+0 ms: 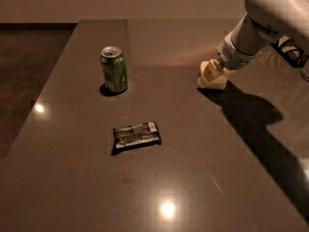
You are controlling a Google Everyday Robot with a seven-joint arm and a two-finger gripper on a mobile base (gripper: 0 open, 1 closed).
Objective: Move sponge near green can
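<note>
The green can (114,69) stands upright on the left part of the dark table, silver top up. My gripper (212,76) is at the right, at the end of the white arm (260,28), tip down at the table surface. A pale yellow block, the sponge (216,83), shows at the gripper's tip, low on the table. I cannot tell whether the gripper holds it or only touches it. The sponge is about a third of the table's width to the right of the can.
A flat dark snack wrapper (137,135) with silver print lies in front of the can, towards the table's middle. The table's left edge (53,76) drops to a dark floor. A dark object (292,50) sits at the far right behind the arm.
</note>
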